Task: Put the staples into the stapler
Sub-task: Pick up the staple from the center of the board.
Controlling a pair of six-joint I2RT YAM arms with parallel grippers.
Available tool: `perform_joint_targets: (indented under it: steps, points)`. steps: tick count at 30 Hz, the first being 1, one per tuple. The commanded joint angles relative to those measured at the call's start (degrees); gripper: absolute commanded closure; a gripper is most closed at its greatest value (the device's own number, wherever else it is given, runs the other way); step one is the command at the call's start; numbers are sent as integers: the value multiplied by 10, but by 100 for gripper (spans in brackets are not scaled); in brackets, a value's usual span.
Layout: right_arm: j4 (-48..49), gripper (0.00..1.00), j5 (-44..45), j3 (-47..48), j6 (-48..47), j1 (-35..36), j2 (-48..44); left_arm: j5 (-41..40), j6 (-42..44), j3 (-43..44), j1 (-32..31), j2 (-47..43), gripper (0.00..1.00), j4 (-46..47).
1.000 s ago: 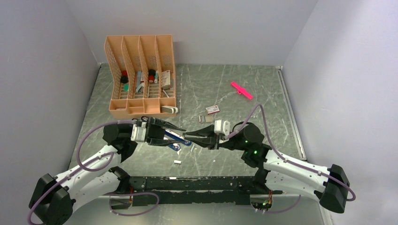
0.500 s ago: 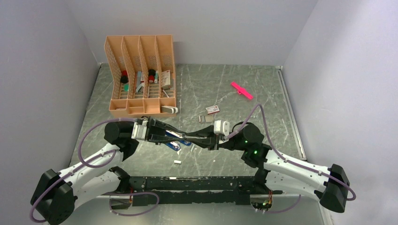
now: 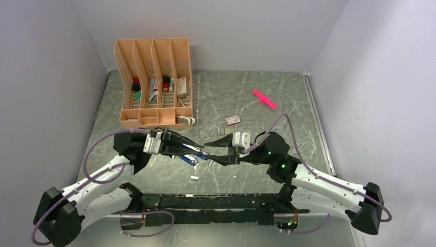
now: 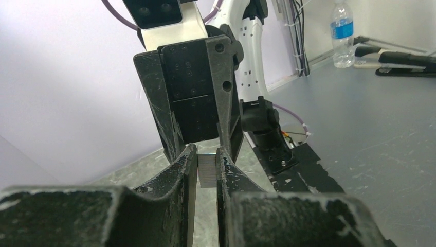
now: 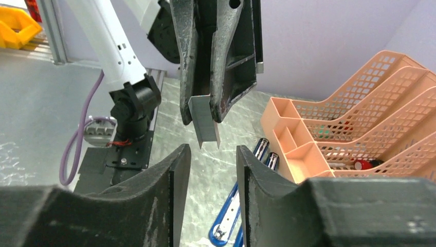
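Right wrist view shows the left gripper [image 5: 203, 116] pinching the strip of staples [image 5: 205, 131], whose long side points at the gap in the partly open right gripper [image 5: 212, 154] just beside it, above the blue stapler [image 5: 229, 218].

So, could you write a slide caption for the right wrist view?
Left gripper holds the staples before the open right gripper, with the blue stapler lying below.

In the top view the left gripper [image 3: 200, 150] is covering most of the blue stapler [image 3: 190, 160], and the staples [image 5: 203, 121] it is pinching are showing too small there (the loose white bit [image 3: 194, 178] also). The right gripper [image 5: 212, 151] is cutting the stapler off in its own view.
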Motion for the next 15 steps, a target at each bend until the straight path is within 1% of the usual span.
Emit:
perform_joint_targets:
  steps: [1,4,5,8,10,12,15]
  points:
    - [-99,56,-19,36,-36,-1,-23,27,87,35,-2,-24,93,-111]
    - [-117,54,-9,35,-35,0,-40,16,156,56,-2,-38,93,-221]
    - [-117,54,1,31,-35,0,-49,12,186,66,-2,-43,93,-273]
    - [-112,54,65,11,-39,-1,-86,4,295,102,-1,-57,93,-432]
    - [-97,54,142,0,-34,0,-111,-8,366,130,-2,-61,93,-547]
    - [-77,54,245,-11,-13,-1,-133,-34,428,156,-2,-58,93,-655]
    - [-55,54,410,-26,7,-1,-135,-90,486,183,-4,-40,93,-780]
